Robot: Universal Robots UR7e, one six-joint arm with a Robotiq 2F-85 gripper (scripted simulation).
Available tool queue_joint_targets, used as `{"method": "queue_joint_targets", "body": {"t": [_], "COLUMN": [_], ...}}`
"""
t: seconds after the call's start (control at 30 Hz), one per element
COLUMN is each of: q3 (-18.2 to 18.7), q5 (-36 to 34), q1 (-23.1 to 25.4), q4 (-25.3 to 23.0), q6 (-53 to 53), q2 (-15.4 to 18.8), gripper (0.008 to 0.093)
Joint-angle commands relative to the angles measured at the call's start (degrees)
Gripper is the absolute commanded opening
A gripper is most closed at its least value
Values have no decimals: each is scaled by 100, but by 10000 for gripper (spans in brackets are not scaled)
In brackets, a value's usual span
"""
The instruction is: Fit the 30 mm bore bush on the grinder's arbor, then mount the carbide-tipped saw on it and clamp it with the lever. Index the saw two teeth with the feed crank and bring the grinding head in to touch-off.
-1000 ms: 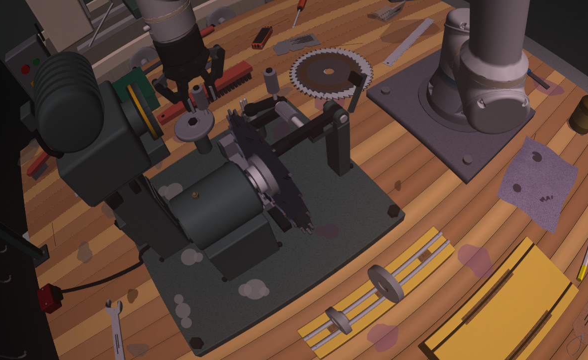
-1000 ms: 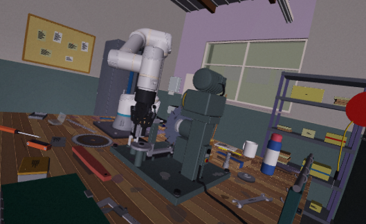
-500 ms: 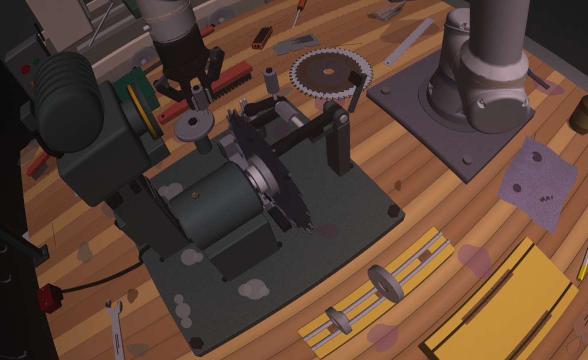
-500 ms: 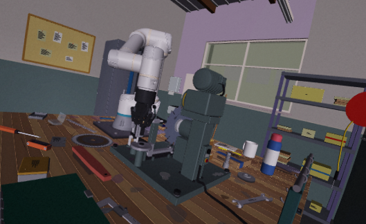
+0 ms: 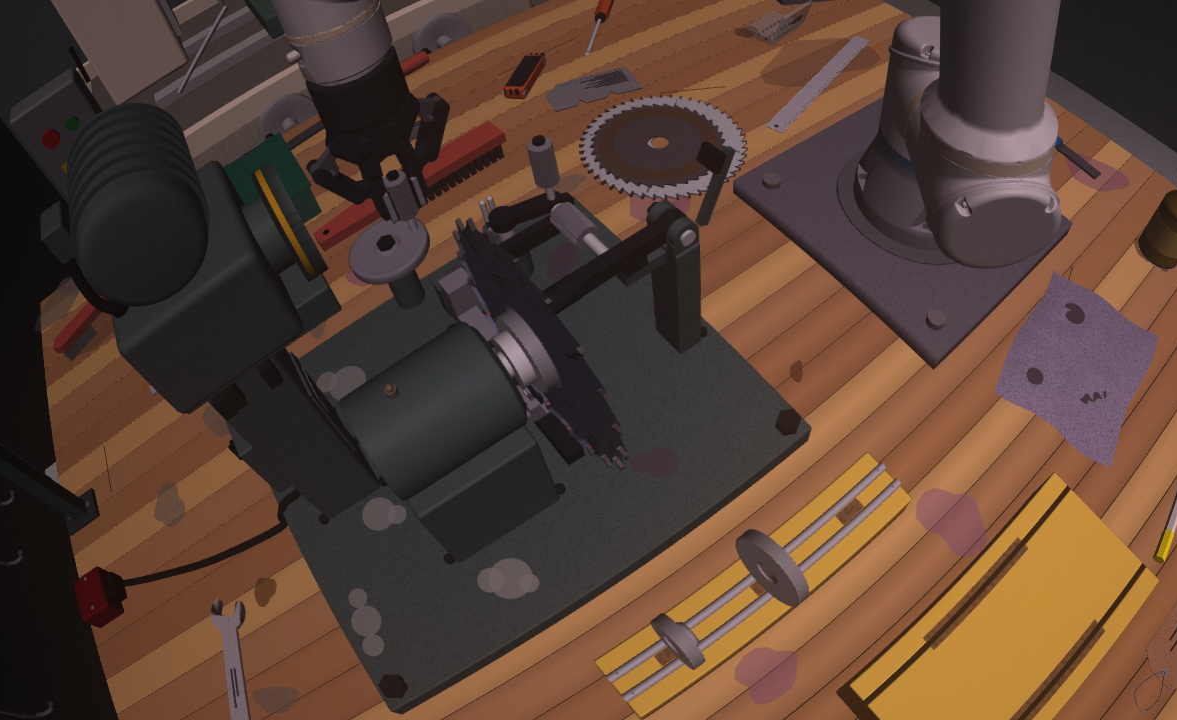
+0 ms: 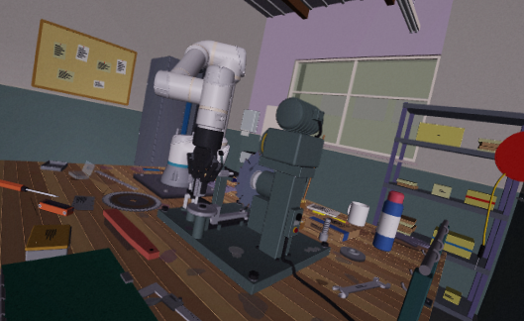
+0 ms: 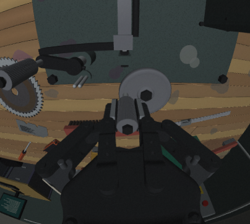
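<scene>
The dark carbide-tipped saw [image 5: 530, 340] sits on the grinder's arbor, partly hidden behind the spindle housing [image 5: 431, 412]. My gripper [image 5: 396, 192] is closed around the knurled handle [image 7: 126, 116] that stands up from the round grey handwheel [image 5: 388, 252] at the back left of the grinder base; I hold that handle from above. The feed crank's knurled grip [image 5: 575, 226] and the black clamp lever [image 5: 521, 215] lie just right of it. The grinding head [image 5: 190, 260] with its yellow-rimmed wheel [image 5: 284, 219] stands to the left.
Behind the grinder a second, lighter saw blade [image 5: 662, 148], a red brush [image 5: 449, 161] and a screwdriver [image 5: 597, 22] lie on the bench. The arm's base [image 5: 959, 152] stands at right. Two loose bushes [image 5: 771, 566] rest on a yellow rack in front.
</scene>
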Motion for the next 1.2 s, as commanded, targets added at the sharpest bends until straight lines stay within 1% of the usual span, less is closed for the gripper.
{"method": "queue_joint_targets", "body": {"t": [0.0, 0.63, 1.17], "q3": [-5, -86, -293], "q5": [-6, -6, -6], "q1": [-4, -65, -110], "q4": [-10, 6, 45], "q6": [-1, -63, -107], "q2": [1, 66, 234], "gripper": [80, 80, 80]}}
